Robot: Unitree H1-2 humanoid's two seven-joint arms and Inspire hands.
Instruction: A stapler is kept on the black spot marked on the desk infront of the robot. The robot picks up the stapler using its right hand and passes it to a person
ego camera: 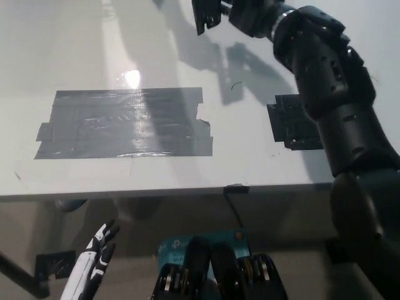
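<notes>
My black right hand (209, 15) reaches far over the white desk (94, 56) at the picture's top edge, fingers apart with nothing seen in them. No stapler shows anywhere in the head view. The black tape spot (289, 122) on the desk's right side is bare, and my right forearm covers its right part. My white left hand (94, 265) hangs open below the desk's front edge at the lower left.
A large grey tape patch (125, 122) covers the desk's middle left. The desk's front edge runs across at mid-height, with a black cable (236, 206) hanging from it. A blue box (187, 245) lies on the floor below.
</notes>
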